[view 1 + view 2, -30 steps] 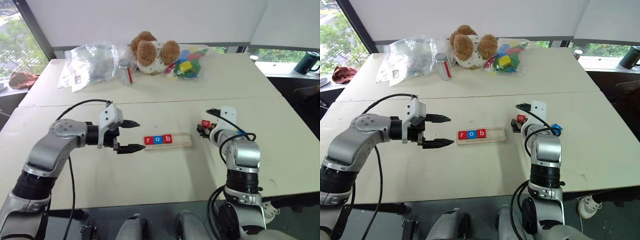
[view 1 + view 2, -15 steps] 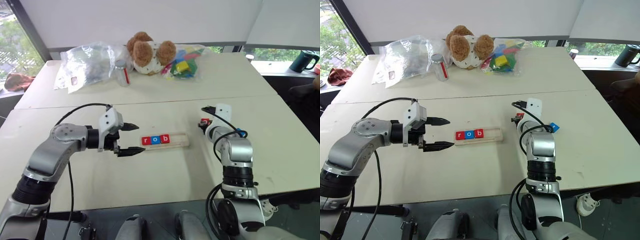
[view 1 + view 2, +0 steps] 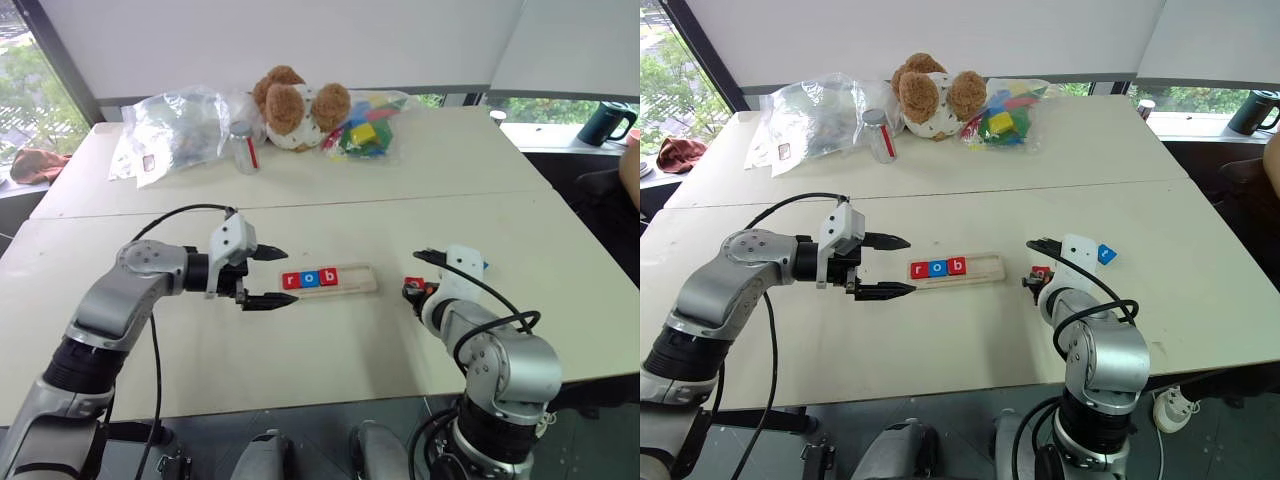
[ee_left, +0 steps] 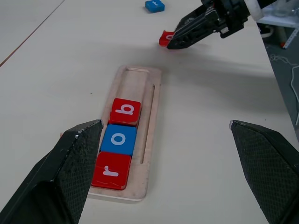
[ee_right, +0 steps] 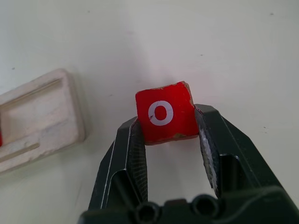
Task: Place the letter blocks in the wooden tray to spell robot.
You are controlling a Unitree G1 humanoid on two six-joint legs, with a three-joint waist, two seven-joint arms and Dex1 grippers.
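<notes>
Over on the left, the left gripper (image 3: 272, 275) hangs just above the white table (image 3: 330, 340) with its two black fingers spread wide and nothing between them, pointing toward the near end of the wooden tray (image 3: 352, 283). The tray lies flat near the middle of the table, and three letter blocks sit side by side in its slot at the end nearest that gripper: a red r (image 4: 111, 170), a blue o (image 4: 118, 139) and a red b (image 4: 125, 111), each touching the next. The far part of the slot is bare wood.

To the right of the tray, a little apart from it, the right gripper (image 5: 169, 126) is clamped on a red o block (image 5: 164, 113), one finger pressed against each side of the tile, the white letter facing up. The block looks raised just off the tabletop, though I can't be sure of that. Further right and a bit farther back, a blue letter block (image 3: 1106, 254) lies alone on the table; its letter is too small to read.

Along the back of the table sit a crumpled clear plastic bag (image 3: 175, 120), a teddy bear (image 3: 295, 105) and a bag of coloured toy blocks (image 3: 368, 132).
</notes>
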